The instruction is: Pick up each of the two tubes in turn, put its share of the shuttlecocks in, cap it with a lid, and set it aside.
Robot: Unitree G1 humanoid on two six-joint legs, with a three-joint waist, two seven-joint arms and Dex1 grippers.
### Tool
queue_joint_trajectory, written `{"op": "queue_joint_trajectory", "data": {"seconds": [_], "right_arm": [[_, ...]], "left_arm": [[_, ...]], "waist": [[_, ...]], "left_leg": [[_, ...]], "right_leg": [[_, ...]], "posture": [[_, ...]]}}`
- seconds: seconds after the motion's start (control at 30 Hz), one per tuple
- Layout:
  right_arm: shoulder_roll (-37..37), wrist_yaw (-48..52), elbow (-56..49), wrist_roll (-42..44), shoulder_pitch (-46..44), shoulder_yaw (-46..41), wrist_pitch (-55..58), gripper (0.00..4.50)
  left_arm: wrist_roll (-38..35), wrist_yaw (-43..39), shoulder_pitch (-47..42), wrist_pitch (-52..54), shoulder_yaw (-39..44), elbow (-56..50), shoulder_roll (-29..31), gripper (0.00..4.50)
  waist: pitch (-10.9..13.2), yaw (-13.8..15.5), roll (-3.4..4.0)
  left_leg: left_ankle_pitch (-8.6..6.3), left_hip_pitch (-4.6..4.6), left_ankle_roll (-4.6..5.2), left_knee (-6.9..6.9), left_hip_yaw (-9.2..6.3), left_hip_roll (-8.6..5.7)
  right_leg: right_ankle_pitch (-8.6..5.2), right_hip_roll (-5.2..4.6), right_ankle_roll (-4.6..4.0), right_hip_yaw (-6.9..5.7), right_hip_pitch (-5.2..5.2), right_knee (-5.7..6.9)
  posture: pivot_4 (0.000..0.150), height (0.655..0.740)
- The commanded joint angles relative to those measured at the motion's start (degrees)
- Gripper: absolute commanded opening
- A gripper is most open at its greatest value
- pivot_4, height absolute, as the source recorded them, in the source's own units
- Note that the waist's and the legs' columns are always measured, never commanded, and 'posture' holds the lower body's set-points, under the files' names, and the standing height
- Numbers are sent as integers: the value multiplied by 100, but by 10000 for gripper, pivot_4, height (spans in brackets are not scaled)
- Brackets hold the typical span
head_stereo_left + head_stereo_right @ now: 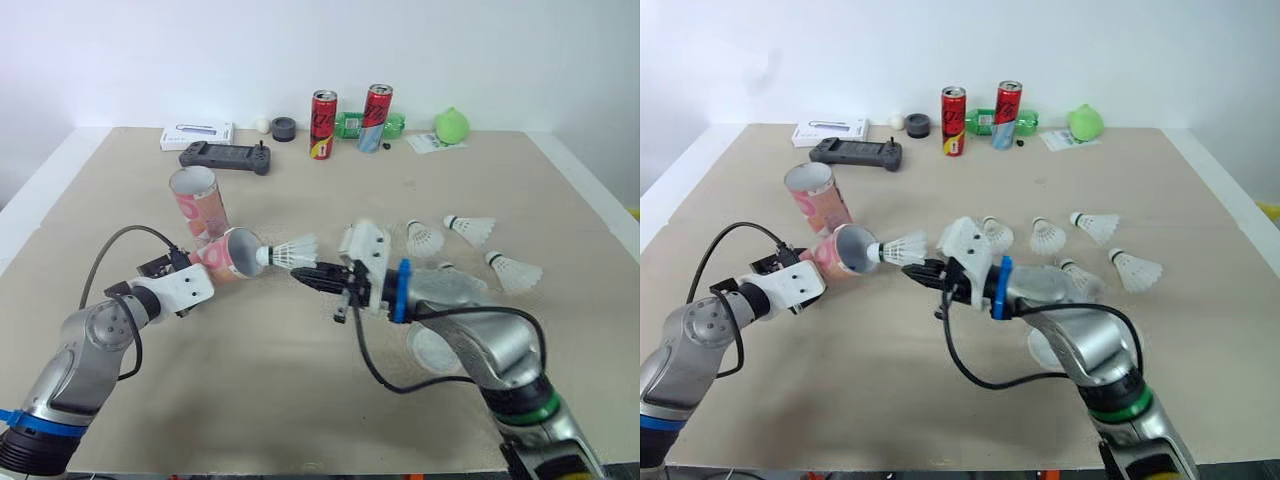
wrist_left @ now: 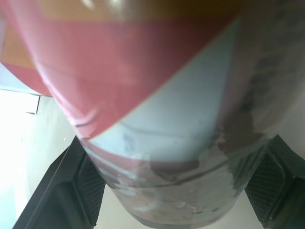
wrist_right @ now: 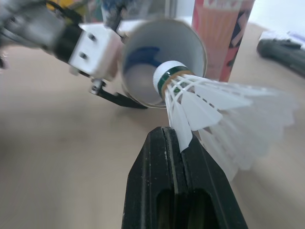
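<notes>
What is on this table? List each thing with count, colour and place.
tubes: two, pink-white; one upright, one tilted, left of centre
shuttlecocks: white; one at the tilted tube's mouth, at least four loose, right
lid: one, pale, by the right arm
cans: two, red, far edge
bottle: one, green, behind the cans
console: one, dark grey, far left
box: one, white, behind the console
tape roll: one, dark, far edge
green lump: one, far right
table: one, beige
left gripper: black, shut on the tilted tube
right gripper: black, shut on a shuttlecock
</notes>
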Motion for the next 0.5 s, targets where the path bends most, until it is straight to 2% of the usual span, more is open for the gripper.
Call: {"op": "queue_joint_trajectory", "data": {"seconds": [0.03, 0.2, 0.23, 0.33, 0.43, 0.47, 0.5], "right_arm": [[374, 100, 418, -363, -384, 293, -458, 429], [1117, 8, 414, -126, -568, 55, -558, 429], [1215, -32, 338, -16, -532, -55, -490, 3268], [1230, -84, 62, 212, -353, -294, -267, 14758], [1065, -230, -202, 241, -11, -518, -173, 32108], [1009, -345, -357, 305, 224, -695, -132, 35103], [972, -424, -476, 354, 390, -818, -96, 40545]], "left_arm": [[-1, -69, 152, 48, -222, 30, -88, 35595], [-2, -39, 280, 58, -186, -36, -150, 35595], [1, -26, 300, 58, -178, -41, -155, 35595], [-3, -12, 327, 61, -158, -44, -170, 35595], [-15, -10, 325, 47, -148, -24, -177, 35595], [-22, -5, 320, 22, -132, 15, -167, 35595], [-27, -1, 319, 5, -120, 39, -159, 35595]], "waist": [[0, 2, 0], [-1, 1, -1], [-1, 0, -2], [-1, -4, -1], [-3, -3, -1], [-4, 5, -2], [-6, 18, -6]], "left_leg": [[0, 0, 0, 0, 0, 0], [0, -1, 0, -2, 0, 0], [0, -1, 0, -3, -1, 1], [0, -4, 0, -3, 2, 1], [-1, -4, -1, -5, 0, 2], [-1, -4, -1, -5, 2, 2], [-1, -5, -1, -7, 1, 0]], "right_leg": [[-1, 0, 3, 0, 2, 0], [13, 1, 29, 1, 0, 0], [13, 1, 29, -1, 1, 0], [14, 0, 29, 2, -5, 1], [11, 0, 27, -1, -3, 0], [10, -1, 26, 0, -3, 0], [6, -3, 20, 0, -4, -1]], "posture": [[1500, 7400], [1500, 7400], [1500, 7400], [1500, 7400], [1500, 7400], [1500, 7400], [1500, 7400]]}}
